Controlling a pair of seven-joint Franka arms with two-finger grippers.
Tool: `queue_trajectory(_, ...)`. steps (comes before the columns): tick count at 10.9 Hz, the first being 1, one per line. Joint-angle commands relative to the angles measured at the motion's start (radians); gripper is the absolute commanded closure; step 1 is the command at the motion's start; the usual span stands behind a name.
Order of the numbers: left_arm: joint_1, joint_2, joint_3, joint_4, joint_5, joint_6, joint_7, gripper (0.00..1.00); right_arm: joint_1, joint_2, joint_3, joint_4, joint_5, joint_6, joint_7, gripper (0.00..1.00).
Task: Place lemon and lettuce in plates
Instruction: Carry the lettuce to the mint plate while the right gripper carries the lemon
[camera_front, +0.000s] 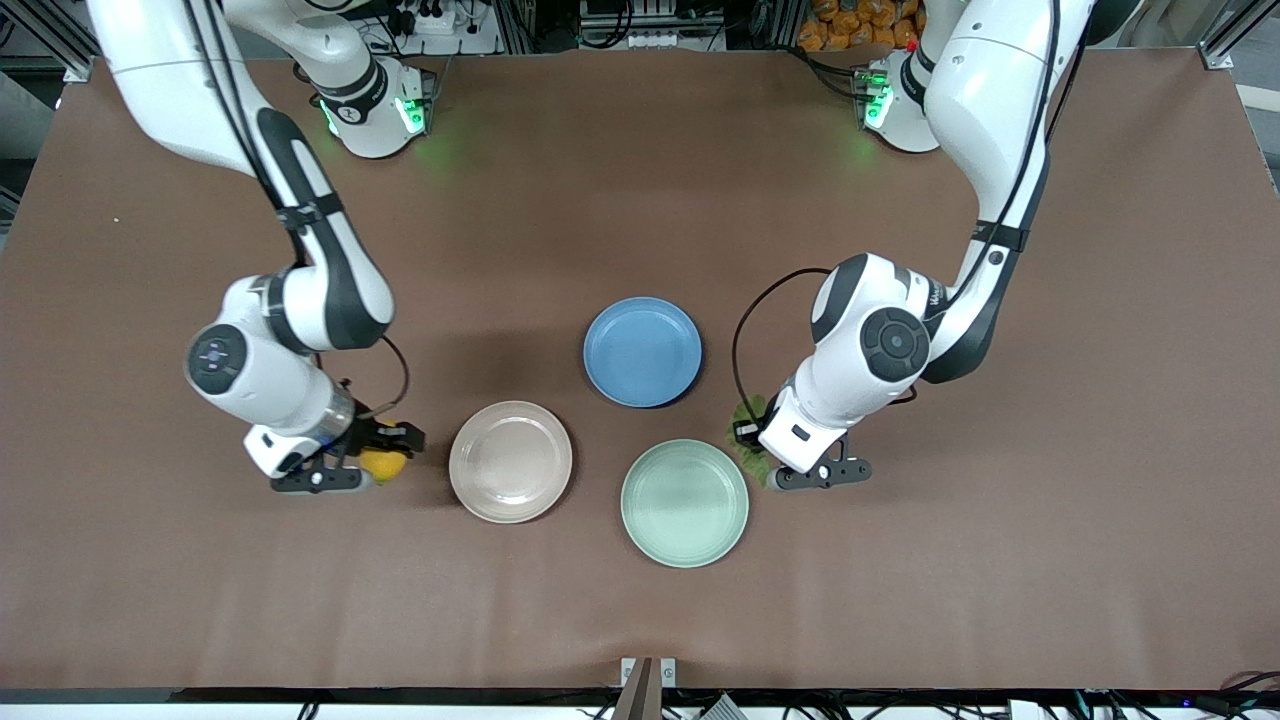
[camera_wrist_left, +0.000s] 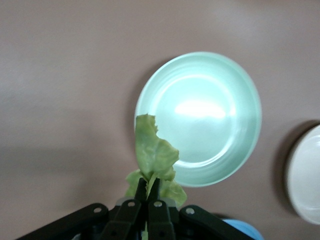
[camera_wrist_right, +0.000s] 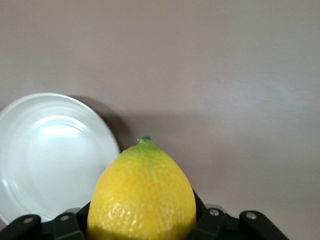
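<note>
Left wrist view: left gripper (camera_wrist_left: 148, 192) pinching limp, light lettuce (camera_wrist_left: 153, 155) by its stem, beside green plate (camera_wrist_left: 250, 100). Right gripper (camera_wrist_right: 145, 220) clamped around firm, slippery lemon (camera_wrist_right: 142, 195) at its middle, beside pink plate (camera_wrist_right: 30, 155); both above tabletop (camera_front: 640, 200).

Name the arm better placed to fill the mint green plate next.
Left. The left gripper already holds the lettuce beside the mint green plate. The right gripper holds the lemon by the beige-pink plate, toward the right arm's end.
</note>
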Motion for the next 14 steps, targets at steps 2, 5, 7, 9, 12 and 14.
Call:
queue_trajectory(2,-0.005,0.096,-0.054,0.019,-0.032,0.24,-0.002,1.0,0.086,0.105,-0.004,0.137,0.02,-0.004,0.159,0.63)
queue_trajectory(5,-0.015,0.13,-0.071,0.019,-0.089,0.339,-0.011,0.94,0.137,0.139,-0.005,0.154,0.017,0.012,0.234,0.61)
queue_trajectory(7,-0.012,0.134,-0.088,0.019,-0.121,0.409,-0.002,0.65,0.158,0.173,-0.005,0.154,0.015,0.057,0.248,0.59)
queue_trajectory(9,-0.014,0.151,-0.096,0.019,-0.121,0.474,0.003,0.38,0.192,0.211,-0.005,0.155,0.015,0.123,0.281,0.58)
queue_trajectory(12,-0.008,0.156,-0.114,0.024,-0.127,0.54,-0.002,0.11,0.2,0.23,-0.005,0.155,0.007,0.13,0.282,0.48)
queue_trajectory(14,-0.002,0.145,-0.116,0.024,-0.126,0.54,-0.002,0.08,0.2,0.228,-0.007,0.152,0.006,0.13,0.279,0.0)
